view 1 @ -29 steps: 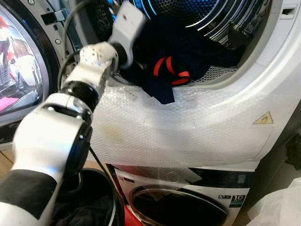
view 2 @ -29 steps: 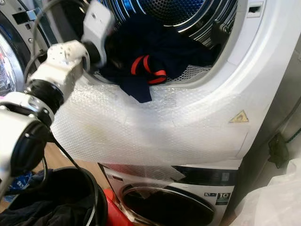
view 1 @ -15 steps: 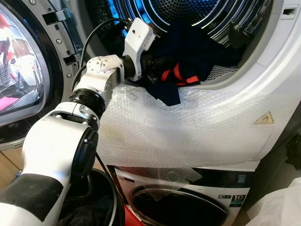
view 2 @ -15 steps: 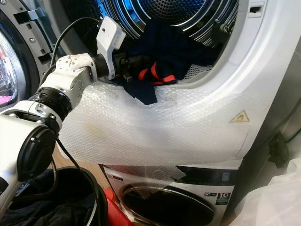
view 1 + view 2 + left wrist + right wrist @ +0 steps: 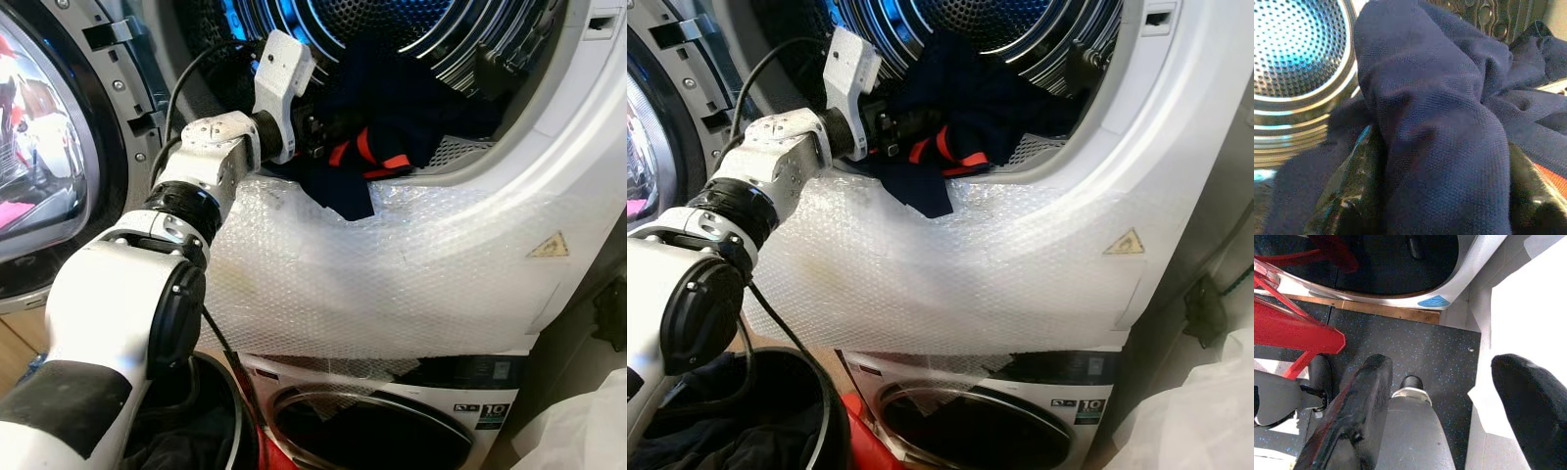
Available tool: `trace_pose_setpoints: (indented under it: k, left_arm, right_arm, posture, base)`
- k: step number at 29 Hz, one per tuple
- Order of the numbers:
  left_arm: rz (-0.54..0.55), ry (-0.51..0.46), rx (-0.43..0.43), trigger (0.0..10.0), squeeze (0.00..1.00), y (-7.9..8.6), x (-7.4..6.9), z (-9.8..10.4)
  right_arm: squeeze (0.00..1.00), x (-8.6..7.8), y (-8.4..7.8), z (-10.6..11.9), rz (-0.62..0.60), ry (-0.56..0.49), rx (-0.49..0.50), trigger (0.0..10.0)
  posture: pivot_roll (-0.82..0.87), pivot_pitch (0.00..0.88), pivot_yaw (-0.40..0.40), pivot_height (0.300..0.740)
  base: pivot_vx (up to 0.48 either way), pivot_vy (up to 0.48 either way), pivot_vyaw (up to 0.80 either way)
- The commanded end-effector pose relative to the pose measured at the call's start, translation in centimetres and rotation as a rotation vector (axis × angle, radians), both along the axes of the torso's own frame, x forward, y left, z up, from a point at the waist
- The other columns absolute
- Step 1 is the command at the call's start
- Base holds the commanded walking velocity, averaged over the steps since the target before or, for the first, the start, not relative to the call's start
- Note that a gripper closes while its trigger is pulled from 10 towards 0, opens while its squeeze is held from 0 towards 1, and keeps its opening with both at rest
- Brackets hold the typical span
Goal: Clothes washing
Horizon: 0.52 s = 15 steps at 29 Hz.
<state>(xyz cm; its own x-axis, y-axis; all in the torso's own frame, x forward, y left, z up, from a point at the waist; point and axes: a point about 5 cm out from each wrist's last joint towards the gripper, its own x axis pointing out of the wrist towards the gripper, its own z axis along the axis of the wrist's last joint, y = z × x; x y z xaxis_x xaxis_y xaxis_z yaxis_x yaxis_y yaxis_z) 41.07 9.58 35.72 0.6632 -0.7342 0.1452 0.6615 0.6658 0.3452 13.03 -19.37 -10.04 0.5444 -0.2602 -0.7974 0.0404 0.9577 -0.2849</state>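
At the drum mouth, the left tool (image 5: 318, 137) is open around the navy garment (image 5: 392, 108).
Since a moment ago the wrist has edged down and inward, so the cloth, its corner hanging over the bubble-wrapped rim (image 5: 392, 264), looks to be going in; the right tool (image 5: 1449, 396) hangs released.

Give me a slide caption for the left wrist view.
Left gripper stands open around a navy garment at the perforated steel drum.

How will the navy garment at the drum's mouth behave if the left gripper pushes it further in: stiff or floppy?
Probably floppy: the garment bunches in folds between the left gripper's fingers, and a corner droops over the bubble wrap. It will likely crumple rather than slide as one piece, so that corner may trail outside the drum.
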Motion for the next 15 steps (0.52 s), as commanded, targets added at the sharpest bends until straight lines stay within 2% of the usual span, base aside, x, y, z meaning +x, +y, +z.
trace_pose_setpoints:
  k: [1, 2, 3, 5, 6, 9, 10, 12, 14, 15]
  left_arm:
    - [0.003, -0.046, 0.042, 10.0, 1.0, 0.7, -0.3, 1.3]
    - [-0.003, -0.052, 0.05, 10.0, 1.0, 0.7, -0.3, 1.3]
    - [0.002, -0.093, 0.112, 10.0, 1.0, 0.8, -0.4, 1.2]
    - [0.01, -0.132, 0.156, 10.0, 1.0, 0.8, -0.6, 1.1]
    - [0.017, -0.143, 0.149, 10.0, 1.0, 0.8, -0.6, 1.1]
    - [-0.05, -0.162, 0.07, 10.0, 1.0, -0.1, -1.4, 1.8]
    - [-0.103, -0.159, 0.036, 10.0, 1.0, -0.8, -2.1, 2.1]
    - [-0.152, -0.165, 0.023, 10.0, 1.0, -1.7, -3.1, 2.1]
    - [-0.159, -0.169, 0.023, 10.0, 1.0, -1.9, -3.4, 2.0]
    - [-0.172, -0.176, 0.018, 10.0, 1.0, -2.4, -4.3, 1.8]
  right_arm:
    - [0.0, -1.6, 0.5, -0.6, 0.006, 0.064, 0.011, 10.0]
    - [0.0, -1.6, 0.5, -0.6, 0.006, 0.064, 0.011, 10.0]
    - [0.0, -1.6, 0.7, -0.7, 0.011, 0.067, 0.014, 10.0]
    - [0.0, -1.6, 0.8, -0.7, 0.011, 0.069, 0.016, 10.0]
    - [0.0, -1.6, 0.9, -0.7, 0.015, 0.07, 0.018, 10.0]
    - [0.0, -1.3, 1.3, -0.7, 0.036, 0.07, 0.025, 10.0]
    - [0.0, -1.0, 1.4, -0.6, 0.044, 0.066, 0.026, 10.0]
    - [0.0, -0.7, 1.4, -0.5, 0.049, 0.059, 0.026, 10.0]
    - [0.0, -0.6, 1.4, -0.5, 0.049, 0.057, 0.026, 10.0]
    - [0.0, -0.5, 1.3, -0.5, 0.046, 0.056, 0.025, 10.0]
  posture:
    - [-0.06, 0.0, 0.166, 0.74]
    - [-0.06, 0.0, 0.17, 0.74]
    - [-0.04, 0.0, 0.169, 0.74]
    - [-0.04, 0.0, 0.166, 0.74]
    - [-0.04, 0.0, 0.166, 0.74]
    - [-0.02, 0.0, 0.161, 0.74]
    - [-0.02, 0.0, 0.162, 0.74]
    - [-0.01, 0.0, 0.161, 0.74]
    - [-0.01, 0.0, 0.161, 0.74]
    - [-0.01, 0.0, 0.158, 0.74]
  base:
    - [0.0, 0.0, 0.0]
    - [0.0, 0.0, 0.0]
    - [0.0, 0.0, 0.0]
    - [0.0, 0.0, 0.0]
    - [0.0, 0.0, 0.0]
    - [0.0, 0.0, 0.0]
    - [0.0, 0.0, 0.0]
    - [0.0, 0.0, 0.0]
    - [0.0, 0.0, 0.0]
    - [0.0, 0.0, 0.0]
